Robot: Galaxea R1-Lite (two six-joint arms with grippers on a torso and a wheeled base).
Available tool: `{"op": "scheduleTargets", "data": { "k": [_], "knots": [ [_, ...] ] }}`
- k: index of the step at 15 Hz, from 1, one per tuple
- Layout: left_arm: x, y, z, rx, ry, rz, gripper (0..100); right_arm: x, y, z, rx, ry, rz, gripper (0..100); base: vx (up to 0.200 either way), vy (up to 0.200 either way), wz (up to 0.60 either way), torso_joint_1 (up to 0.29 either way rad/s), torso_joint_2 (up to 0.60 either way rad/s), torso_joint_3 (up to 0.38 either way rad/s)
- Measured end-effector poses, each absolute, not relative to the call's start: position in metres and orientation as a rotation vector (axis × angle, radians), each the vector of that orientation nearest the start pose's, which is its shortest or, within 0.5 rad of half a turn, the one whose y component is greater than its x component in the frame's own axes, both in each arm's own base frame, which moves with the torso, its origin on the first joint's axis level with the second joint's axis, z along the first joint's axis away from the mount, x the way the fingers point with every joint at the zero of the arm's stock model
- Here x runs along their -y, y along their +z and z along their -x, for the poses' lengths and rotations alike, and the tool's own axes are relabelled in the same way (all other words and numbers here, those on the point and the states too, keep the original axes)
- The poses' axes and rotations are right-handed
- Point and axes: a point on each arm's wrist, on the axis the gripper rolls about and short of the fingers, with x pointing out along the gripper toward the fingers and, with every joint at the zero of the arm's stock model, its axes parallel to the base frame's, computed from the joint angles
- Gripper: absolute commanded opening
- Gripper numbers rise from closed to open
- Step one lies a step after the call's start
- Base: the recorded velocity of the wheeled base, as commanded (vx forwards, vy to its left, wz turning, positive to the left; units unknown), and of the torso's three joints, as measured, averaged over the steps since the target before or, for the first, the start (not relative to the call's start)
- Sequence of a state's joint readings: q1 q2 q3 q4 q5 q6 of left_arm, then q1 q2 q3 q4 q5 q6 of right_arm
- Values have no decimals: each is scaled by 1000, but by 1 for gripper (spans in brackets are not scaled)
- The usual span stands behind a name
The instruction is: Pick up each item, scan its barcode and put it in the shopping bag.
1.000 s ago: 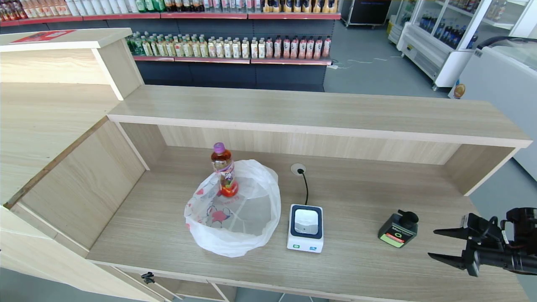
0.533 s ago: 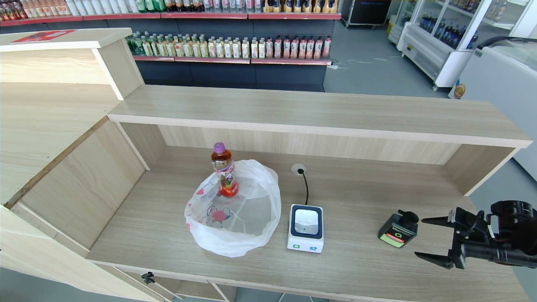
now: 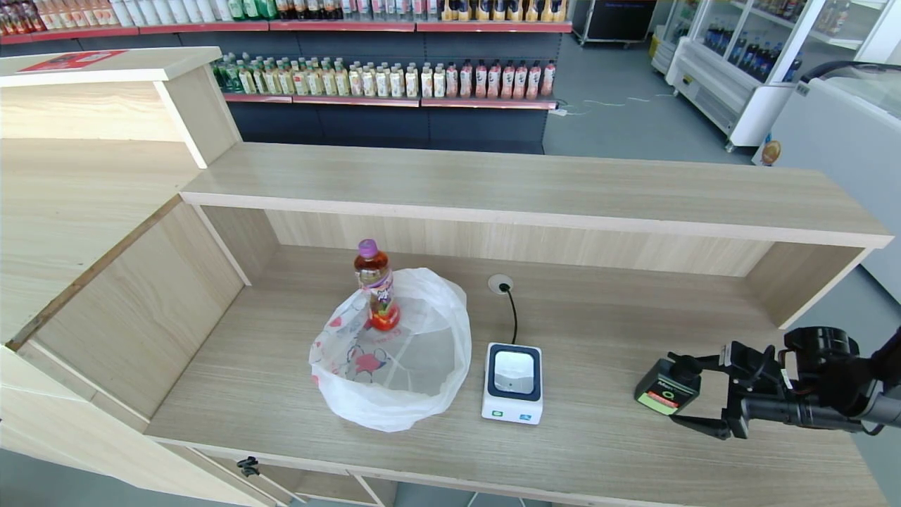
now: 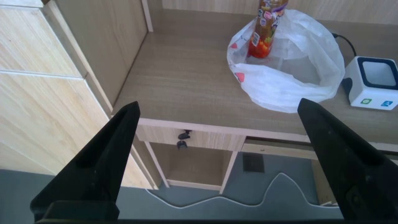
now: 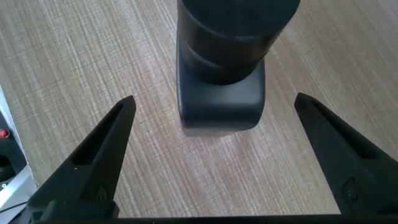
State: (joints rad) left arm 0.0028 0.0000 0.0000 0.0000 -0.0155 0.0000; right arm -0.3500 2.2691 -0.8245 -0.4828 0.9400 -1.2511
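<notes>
Broadly, the wooden bench (image 3: 598, 331) carries everything, a recessed surface with a raised ledge along its far side and panels at both ends.

On its left half sits the white plastic bag (image 3: 386, 417), mouth open upward and printed with red shapes. The bag holds one thing: a bottle (image 3: 375, 289) of reddish drink with a purple cap, standing upright inside against the far rim. The rest of the bag's floor shows bare through the thin film. The left wrist view shows the same bag and bottle from the near side, with the bottle at the bag's far edge.

Just right of the bag, apart from it, stands the white scanner (image 3: 513, 382), its dark window facing up. A black cable (image 3: 512, 313) runs from its far side to a round hole in the bench.

Well to the right of the scanner is a small dark jar (image 3: 665, 391) with a red and green label. It rests on the bench, outside the bag, its black cap turned toward the right arm.

The right claw (image 3: 686, 391) is spread wide, one finger on each side of the jar. Neither finger is touching it in the right wrist view.

The left claw (image 4: 217, 104) is also spread wide and holds nothing, hanging off the bench's near left edge.
</notes>
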Motion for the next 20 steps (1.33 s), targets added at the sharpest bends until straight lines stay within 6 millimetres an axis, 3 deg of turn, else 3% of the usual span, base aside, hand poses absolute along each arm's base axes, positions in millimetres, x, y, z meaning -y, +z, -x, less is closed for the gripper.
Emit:
{"op": "scheduleTargets", "data": {
  "k": [5, 10, 11, 20],
  "knots": [
    [0, 75, 23, 0, -13, 0, 100, 90, -14, -351, -271, 890, 556, 100, 0, 0, 0, 0, 0, 0],
    [0, 75, 23, 0, -12, 0, 100, 71, -21, -359, -258, 926, 539, 100, 0, 0, 0, 0, 0, 0],
    [0, 75, 23, 0, -13, 0, 100, 69, -22, -360, -257, 931, 539, 0, 0, 0, 0, 0, 0, 0],
    [0, 75, 23, 0, -12, 0, 100, 66, -20, -356, -243, 932, 548, 0, 0, 0, 0, 0, 0, 0]
  ]
}}
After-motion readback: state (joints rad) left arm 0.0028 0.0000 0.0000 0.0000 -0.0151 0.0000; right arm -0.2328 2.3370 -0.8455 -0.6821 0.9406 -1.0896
